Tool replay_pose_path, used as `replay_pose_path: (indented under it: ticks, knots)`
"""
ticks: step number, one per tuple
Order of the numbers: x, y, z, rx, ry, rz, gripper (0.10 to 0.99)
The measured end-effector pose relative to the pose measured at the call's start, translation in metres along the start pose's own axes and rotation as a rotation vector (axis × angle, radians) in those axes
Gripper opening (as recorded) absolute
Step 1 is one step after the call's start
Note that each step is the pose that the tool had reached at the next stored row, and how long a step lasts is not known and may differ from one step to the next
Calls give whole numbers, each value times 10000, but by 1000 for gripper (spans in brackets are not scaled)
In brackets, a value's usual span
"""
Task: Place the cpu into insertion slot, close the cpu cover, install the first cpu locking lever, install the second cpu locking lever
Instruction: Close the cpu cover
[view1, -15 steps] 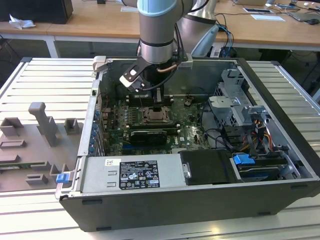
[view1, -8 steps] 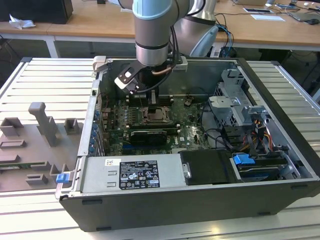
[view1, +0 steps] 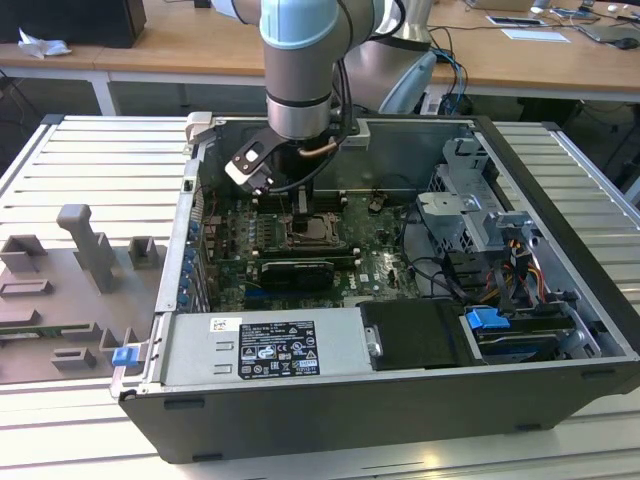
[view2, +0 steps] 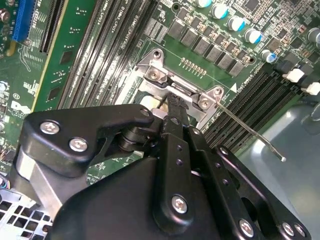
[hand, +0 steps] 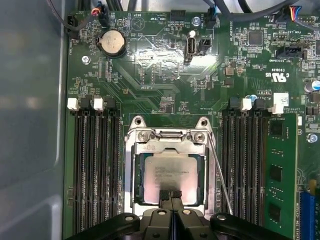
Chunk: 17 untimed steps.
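Hanging straight down into the open black computer case (view1: 400, 420) on the ribbed grey metal desk (view1: 80, 150), the black two-fingered gripper (view1: 302, 205) has its fingers pressed together and pinches nothing. Its joined tips rest on the edge of the socket nearest the arm, as the first wrist view shows.

The small flat square cpu (hand: 170, 167) with its silvery-beige metal top already lies in the insertion slot (view1: 308, 233), the silver-framed square socket near the middle of the green motherboard (hand: 150, 75), between two banks of long black memory slots (hand: 95, 170). The cpu cover (hand: 170, 148), a thin silver hinged plate with a square cut-out, appears to lie down around the chip, its metal top showing through the opening. So the first two steps look done, though I cannot tell whether the plate is fully seated.

What matters now is the locking lever (hand: 220, 175), a thin silver wire rod. It is hinged at a corner of the frame on the side away from the gripper. Its long axis runs along one side of the socket, between the frame and the neighbouring memory bank, and passes just beside the fingers. In the second wrist view the other locking lever's bent free end stands out beyond the board's edge, and it looks unlatched. The gripper is near the rod without touching it.
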<state>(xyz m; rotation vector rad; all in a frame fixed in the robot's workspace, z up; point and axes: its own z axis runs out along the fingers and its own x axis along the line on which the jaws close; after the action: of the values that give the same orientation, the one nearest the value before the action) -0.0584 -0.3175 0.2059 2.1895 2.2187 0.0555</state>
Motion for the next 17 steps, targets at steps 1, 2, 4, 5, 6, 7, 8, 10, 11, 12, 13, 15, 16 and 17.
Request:
replay_pose_path:
  ticks: [1, 2, 4, 5, 6, 7, 8, 10, 11, 12, 13, 15, 16, 17]
  knots:
    - [0, -1, 0, -2, 1, 0, 106]
    - [0, -1, 0, -2, 3, -2, 106]
    - [0, -1, -19, -1, 1, -3, 106]
    - [0, 0, -41, -1, 2, -2, 106]
    - [0, 1, -61, -1, 2, -2, 106]
    - [1, 2, -81, -1, 2, -2, 106]
    - [1, 2, -93, -1, 1, -2, 106]
    - [1, 3, -96, -2, 4, -1, 106]
    - [1, 10, -96, -1, 2, -2, 106]
    - [1, 34, -96, 0, 2, -2, 106]
    - [0, 68, -94, 1, 2, -1, 106]
    - [-1, 114, -92, 2, 2, -2, 106]
    - [-1, 140, -91, 1, 2, -2, 106]
    - [-2, 155, -90, 1, 2, -1, 106]
